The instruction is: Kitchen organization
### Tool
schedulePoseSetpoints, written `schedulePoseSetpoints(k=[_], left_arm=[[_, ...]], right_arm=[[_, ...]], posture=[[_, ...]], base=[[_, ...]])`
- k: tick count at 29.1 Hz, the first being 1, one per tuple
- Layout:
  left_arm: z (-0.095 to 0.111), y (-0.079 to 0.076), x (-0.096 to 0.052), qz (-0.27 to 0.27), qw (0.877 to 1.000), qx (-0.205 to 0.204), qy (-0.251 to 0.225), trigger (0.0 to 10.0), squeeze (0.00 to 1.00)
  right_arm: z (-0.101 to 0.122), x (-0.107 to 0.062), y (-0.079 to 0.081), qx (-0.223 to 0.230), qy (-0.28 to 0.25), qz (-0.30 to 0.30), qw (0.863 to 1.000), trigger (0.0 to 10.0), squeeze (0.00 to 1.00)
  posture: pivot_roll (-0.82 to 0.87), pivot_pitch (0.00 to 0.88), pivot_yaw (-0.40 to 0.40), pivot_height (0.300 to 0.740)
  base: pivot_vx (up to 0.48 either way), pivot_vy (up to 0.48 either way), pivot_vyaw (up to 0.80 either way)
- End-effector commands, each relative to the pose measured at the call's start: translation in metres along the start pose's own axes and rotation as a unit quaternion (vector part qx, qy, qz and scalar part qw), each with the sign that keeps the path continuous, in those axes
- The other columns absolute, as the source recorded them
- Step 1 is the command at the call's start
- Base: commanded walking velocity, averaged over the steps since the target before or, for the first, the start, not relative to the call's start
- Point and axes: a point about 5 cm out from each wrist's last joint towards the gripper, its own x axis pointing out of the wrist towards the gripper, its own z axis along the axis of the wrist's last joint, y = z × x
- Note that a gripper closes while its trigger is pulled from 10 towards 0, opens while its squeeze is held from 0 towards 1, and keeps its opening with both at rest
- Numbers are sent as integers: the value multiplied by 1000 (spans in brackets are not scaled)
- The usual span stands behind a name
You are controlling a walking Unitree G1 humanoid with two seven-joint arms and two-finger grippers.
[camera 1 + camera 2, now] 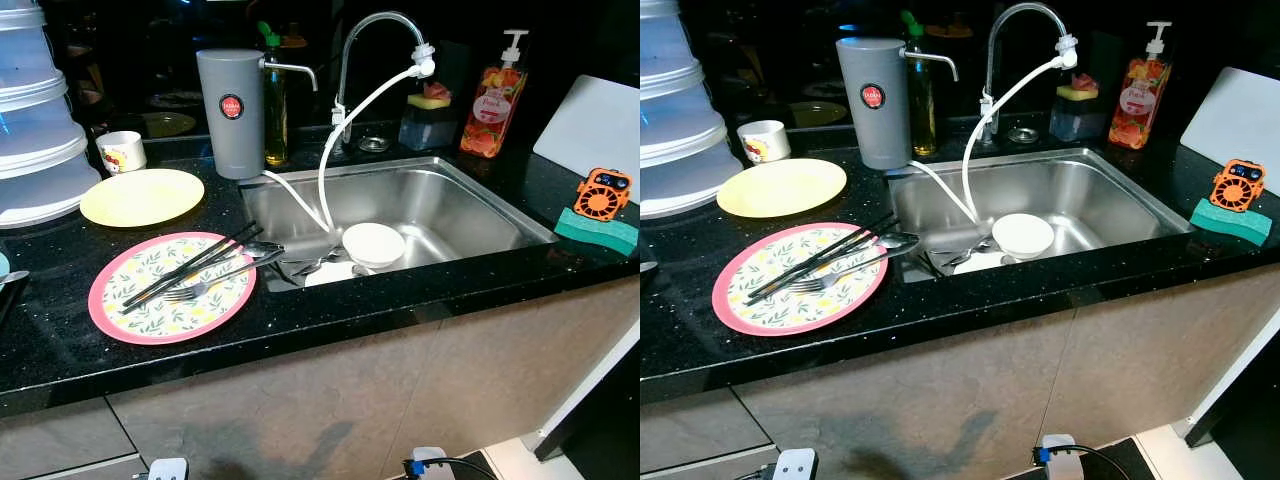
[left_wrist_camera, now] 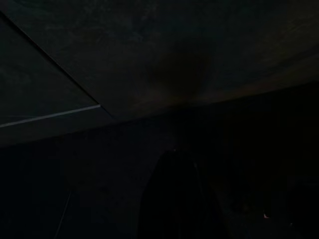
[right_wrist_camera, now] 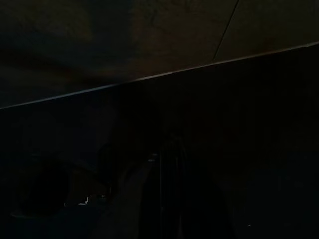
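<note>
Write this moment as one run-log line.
stage: before first grasp | arms: idle, low | pink plate: holds chopsticks, fork | sink: white bowl | yellow plate: bare

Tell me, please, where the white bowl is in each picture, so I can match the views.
Left eye view: the white bowl lies in the sink, at its front edge, just right of centre.
Right eye view: the white bowl sits at the same spot, slightly further right.
Left wrist view: too dark to make it out.
Right wrist view: too dark as well.
Shared landmark: the white hose ends beside it.

A home kitchen: steel sink (image 1: 470,215), faucet (image 1: 372,40), plates (image 1: 170,285) on black countertop (image 1: 300,320).
</note>
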Motion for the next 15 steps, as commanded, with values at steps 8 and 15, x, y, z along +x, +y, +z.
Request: schedulePoseSetpoints(k=[8,15], left_arm=[[-2,0,0,1,1000,1,8,10000,0],[2,0,0,-4,1000,-14,-8,10000,0]], right_arm=[[-5,0,3,3,10,1,1000,10000,0],[-5,0,4,-2,10,2,1000,10000,0]], posture=[[20,41,15,740],[19,43,12,740]], base=[[0,0,0],[0,0,0]])
